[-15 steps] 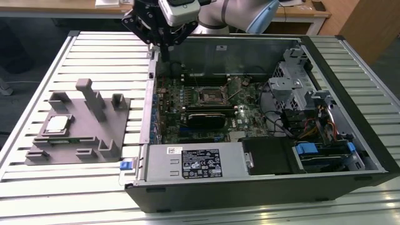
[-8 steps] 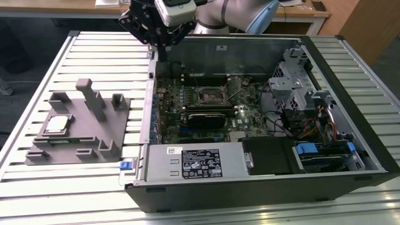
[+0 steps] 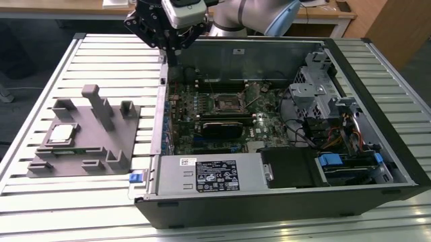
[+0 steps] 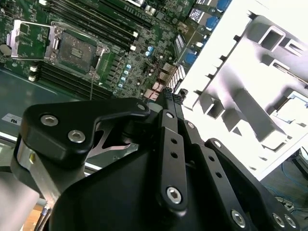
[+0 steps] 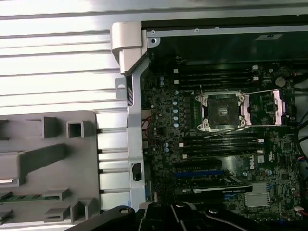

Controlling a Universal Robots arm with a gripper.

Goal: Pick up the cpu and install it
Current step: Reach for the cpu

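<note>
The slatted table (image 3: 108,60) carries an open computer case (image 3: 269,212), with a grey holder (image 3: 67,160) beside it on the exterior view's left. The gripper (image 3: 172,54) hangs above the case's left edge, clenched and holding nothing. The socket (image 3: 225,102) lies open. The cpu (image 3: 60,133) rests on the holder, well apart from the gripper.

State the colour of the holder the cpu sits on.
Grey. The holder under the cpu shows best in the exterior view.
</note>
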